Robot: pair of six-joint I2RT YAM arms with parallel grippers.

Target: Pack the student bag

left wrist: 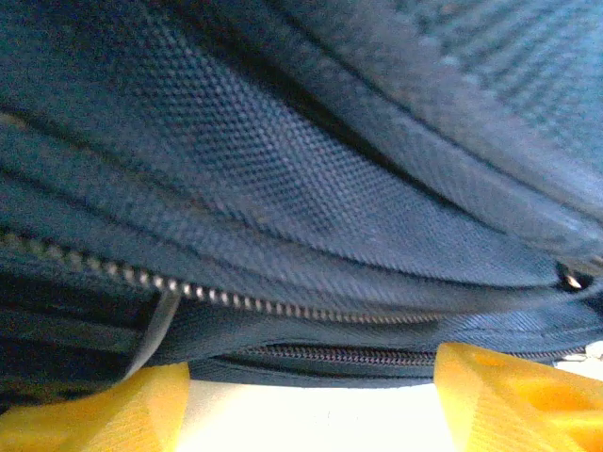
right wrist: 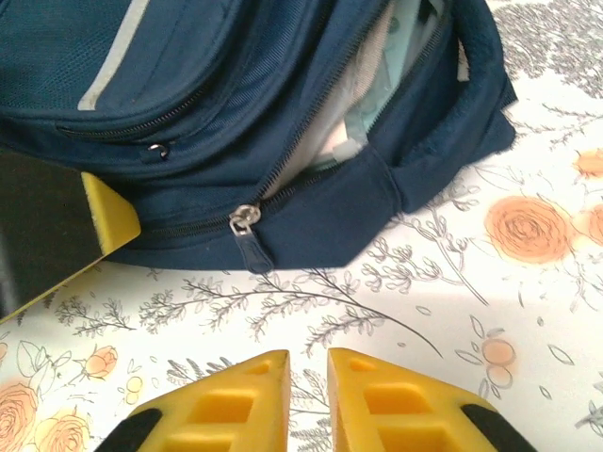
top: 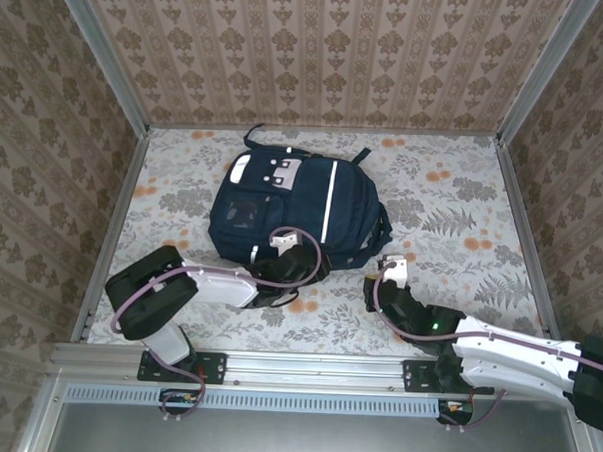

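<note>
The student bag [top: 292, 206], navy with white stripes, lies flat in the middle of the flowered tablecloth. My left gripper [top: 298, 263] is at its near edge. In the left wrist view that gripper [left wrist: 311, 381] is open, and the bag's zipper seams [left wrist: 311, 353] lie just past its yellow fingertips [left wrist: 490, 386]. My right gripper [top: 391, 266] hovers off the bag's near right corner. Seen from the right wrist, it [right wrist: 308, 358] is open by a narrow gap with nothing in it. It is a short way from a zipper pull [right wrist: 250, 240]. Pale papers [right wrist: 377, 85] show inside the bag's [right wrist: 283, 94] partly unzipped compartment.
Patterned walls close the table on three sides. Bare tablecloth [top: 463, 203] lies to the right of the bag and a strip of it [top: 168, 190] to the left. The left gripper's yellow finger [right wrist: 108, 221] rests against the bag in the right wrist view.
</note>
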